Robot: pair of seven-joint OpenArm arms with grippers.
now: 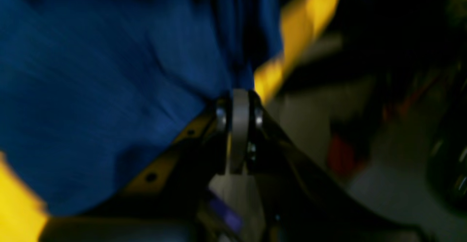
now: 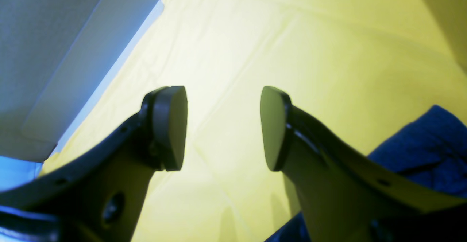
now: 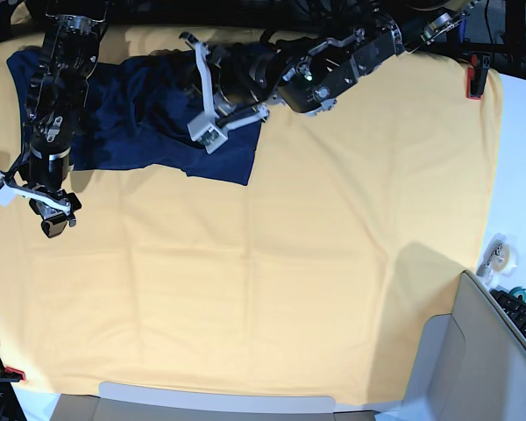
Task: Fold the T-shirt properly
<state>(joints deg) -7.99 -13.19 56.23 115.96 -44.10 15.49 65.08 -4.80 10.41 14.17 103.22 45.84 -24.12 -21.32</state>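
T-shirt (image 3: 158, 114) sits bunched at the upper left of the base frame on the yellow cloth (image 3: 289, 263) covering the counter, nowhere near a clean fold yet. Left gripper (image 1: 239, 100) is clamped together on a pinch of the navy fabric; from the left wrist view I see the cloth gathered into pleats right at the pads. Risk one: it's a thin pinch near an edge, so if I drag fast the knit slips out or I only pull one layer and the fold goes crooked. Risk two: the yellow cloth is well below the pinch but could still shift as the shirt drags over it. Right gripper (image 2: 222, 125) is apart and holding nothing, over bare yellow cloth at the left of the base frame, shirt just at its lower right, so nothing is pinning the far side and the whole shirt may slide. The wrist view is motion-blurred but shows the actual grip; the base view hides that contact behind the arm, yet only it shows the overall shirt layout and both arms.
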